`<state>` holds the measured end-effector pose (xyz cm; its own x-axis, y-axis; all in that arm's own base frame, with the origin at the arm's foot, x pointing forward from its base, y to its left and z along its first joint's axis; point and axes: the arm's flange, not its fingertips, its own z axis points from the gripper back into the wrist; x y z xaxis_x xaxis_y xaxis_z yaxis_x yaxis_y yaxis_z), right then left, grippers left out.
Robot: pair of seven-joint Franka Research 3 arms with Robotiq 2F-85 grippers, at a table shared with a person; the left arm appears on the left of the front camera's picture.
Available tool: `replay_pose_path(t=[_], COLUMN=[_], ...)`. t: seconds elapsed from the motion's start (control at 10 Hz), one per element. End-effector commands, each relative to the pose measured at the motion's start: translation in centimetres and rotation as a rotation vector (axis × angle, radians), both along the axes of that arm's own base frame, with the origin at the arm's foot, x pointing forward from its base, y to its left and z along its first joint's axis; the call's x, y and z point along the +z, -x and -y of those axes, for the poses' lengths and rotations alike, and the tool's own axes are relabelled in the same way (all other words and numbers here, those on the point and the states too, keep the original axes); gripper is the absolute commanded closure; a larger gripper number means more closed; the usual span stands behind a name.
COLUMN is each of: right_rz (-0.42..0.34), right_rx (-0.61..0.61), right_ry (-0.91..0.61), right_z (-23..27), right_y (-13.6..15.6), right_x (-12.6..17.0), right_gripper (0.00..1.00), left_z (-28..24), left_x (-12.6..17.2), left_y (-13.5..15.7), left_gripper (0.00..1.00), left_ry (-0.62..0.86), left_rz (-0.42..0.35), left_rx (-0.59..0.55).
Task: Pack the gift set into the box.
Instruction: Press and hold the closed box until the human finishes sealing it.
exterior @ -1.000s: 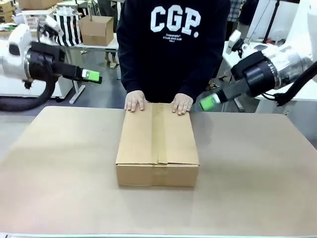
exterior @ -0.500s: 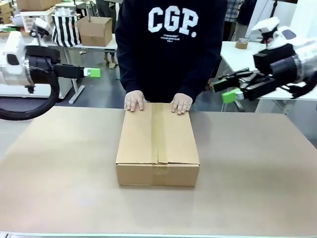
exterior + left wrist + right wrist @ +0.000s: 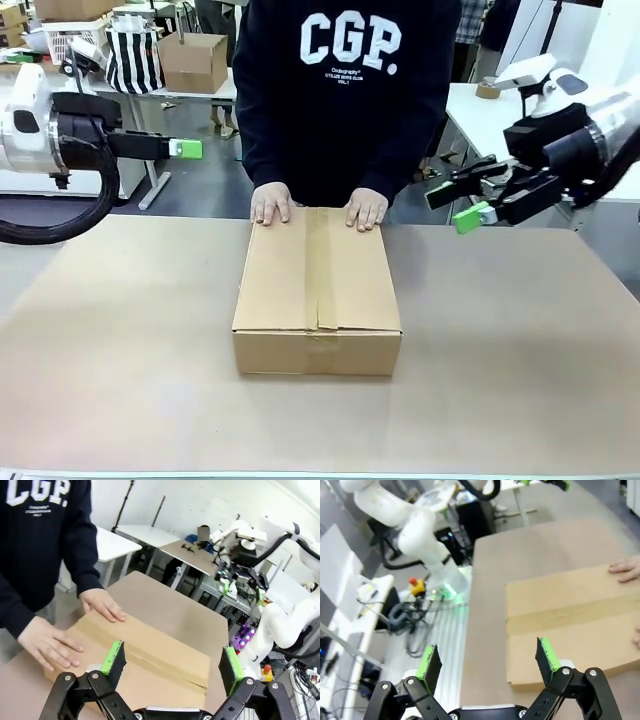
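Front view: fixed, robot's side, faces across table (image 3: 120,380) toward person (image 3: 345,100) at far edge; box (image 3: 317,290) central, mid-distance.
Left wrist view: looks between own fingers (image 3: 114,658) down over box (image 3: 150,652), toward right arm.
Right wrist view: rolled, looks over box (image 3: 570,625) end toward left arm's base.
All three share box and tabletop.

The box (image 3: 317,300) is a plain brown corrugated carton, shallow and rectangular, lying flat at the middle of the table with its long side running toward the person. Its top flaps are closed (a tape strip runs down the centre seam), and both of the person's palms rest on its far edge.
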<state>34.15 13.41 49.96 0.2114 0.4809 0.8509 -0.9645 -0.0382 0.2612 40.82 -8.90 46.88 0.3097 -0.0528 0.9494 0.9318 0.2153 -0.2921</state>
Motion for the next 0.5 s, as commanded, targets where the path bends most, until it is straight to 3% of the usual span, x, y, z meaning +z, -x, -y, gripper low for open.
replay_pose_path(t=[0.0, 0.1, 0.2, 0.4], right_rz=[0.192, 0.237, 0.26, 0.269], right_rx=[-0.026, -0.074, -0.126, -0.163], right_ry=[-0.054, -0.036, 0.021, -0.119], right_z=[-3.6, -5.0, -6.0, -6.7], right_y=[-4.2, -5.8, -6.8, -8.4], right_x=[-2.7, -5.6, -8.4, -12.3], right_gripper=[0.0, 0.0, 0.0, 0.0], left_z=[3.5, 5.0, 6.5, 9.2], left_x=[-2.6, -3.9, -5.4, -8.1], left_y=[-1.0, -1.2, -1.1, 0.2], left_gripper=[0.0, 0.0, 0.0, 0.0], left_ry=[-0.089, -0.018, -0.052, -0.153], left_rz=[0.096, 0.137, 0.207, 0.29], left_rx=[-0.103, -0.142, -0.169, -0.297])
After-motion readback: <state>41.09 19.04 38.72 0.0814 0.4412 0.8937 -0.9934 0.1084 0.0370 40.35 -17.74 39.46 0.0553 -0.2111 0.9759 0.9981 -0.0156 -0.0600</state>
